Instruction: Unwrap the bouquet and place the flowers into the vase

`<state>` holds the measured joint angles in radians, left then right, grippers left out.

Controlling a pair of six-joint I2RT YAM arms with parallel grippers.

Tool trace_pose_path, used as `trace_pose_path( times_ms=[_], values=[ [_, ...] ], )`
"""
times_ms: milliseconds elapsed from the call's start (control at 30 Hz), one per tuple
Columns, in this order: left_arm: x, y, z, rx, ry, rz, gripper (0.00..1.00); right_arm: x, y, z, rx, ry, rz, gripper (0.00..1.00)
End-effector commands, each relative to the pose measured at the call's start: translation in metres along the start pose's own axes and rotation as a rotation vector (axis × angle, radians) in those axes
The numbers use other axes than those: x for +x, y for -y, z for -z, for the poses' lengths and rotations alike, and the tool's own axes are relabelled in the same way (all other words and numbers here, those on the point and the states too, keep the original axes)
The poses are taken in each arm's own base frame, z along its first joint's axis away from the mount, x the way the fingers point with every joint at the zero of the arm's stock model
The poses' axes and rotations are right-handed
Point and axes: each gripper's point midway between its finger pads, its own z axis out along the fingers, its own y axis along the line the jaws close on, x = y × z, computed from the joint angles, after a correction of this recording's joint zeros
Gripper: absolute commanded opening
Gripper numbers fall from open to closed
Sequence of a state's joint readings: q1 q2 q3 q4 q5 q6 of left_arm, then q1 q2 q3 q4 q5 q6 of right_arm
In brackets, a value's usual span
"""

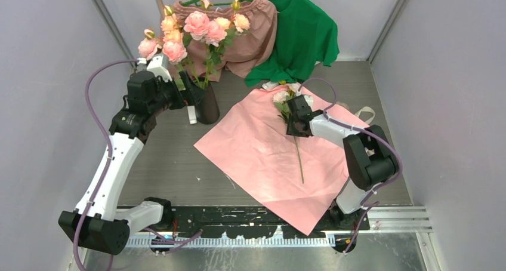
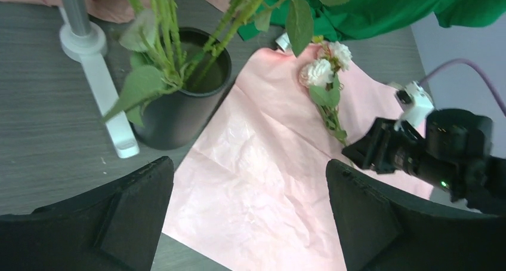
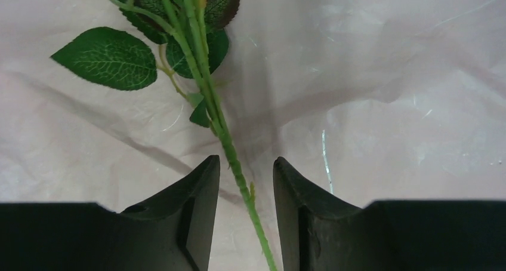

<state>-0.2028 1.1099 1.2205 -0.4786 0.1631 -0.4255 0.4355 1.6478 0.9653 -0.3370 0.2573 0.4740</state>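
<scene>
Top external view, set above and behind the arm bases, faces down over the whole table; left wrist view looks obliquely, at middle range, across the vase and paper sheet; right wrist view faces that same sheet very closely, along one stem.

The right hand covers part of the lying rose; the left wrist view's top edge crops the stems in the vase.

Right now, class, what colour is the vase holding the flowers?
Black; the vase shows best in the left wrist view.
</scene>
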Motion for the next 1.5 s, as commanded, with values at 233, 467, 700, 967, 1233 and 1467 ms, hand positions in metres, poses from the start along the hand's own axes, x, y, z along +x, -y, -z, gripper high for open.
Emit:
trace_pose_path(
  times_ms=[233, 467, 700, 967, 1233, 1467],
  values=[
    [0.022, 0.039, 0.02, 0.217, -0.06, 0.092, 0.93, 0.001, -0.016, -0.017, -0.063, -0.022, -0.048, 0.01],
    [0.046, 0.046, 0.022, 0.244, -0.117, 0.09, 0.91, -0.029, -0.015, 0.029, -0.063, 0.08, -0.013, 0.01],
    [0.078, 0.076, 0.015, 0.29, -0.179, 0.057, 0.86, -0.046, -0.044, 0.12, -0.195, 0.234, 0.068, 0.01],
    [0.095, 0.132, -0.005, 0.462, -0.195, 0.12, 1.0, -0.051, -0.073, 0.202, -0.354, 0.346, 0.096, 0.01],
    [0.121, 0.192, -0.032, 0.662, -0.199, 0.147, 1.0, -0.044, -0.096, 0.234, -0.429, 0.381, 0.146, 0.01],
    [0.132, 0.223, -0.044, 0.704, -0.131, 0.134, 1.0, -0.038, -0.107, 0.253, -0.481, 0.393, 0.158, 0.01]
  ],
)
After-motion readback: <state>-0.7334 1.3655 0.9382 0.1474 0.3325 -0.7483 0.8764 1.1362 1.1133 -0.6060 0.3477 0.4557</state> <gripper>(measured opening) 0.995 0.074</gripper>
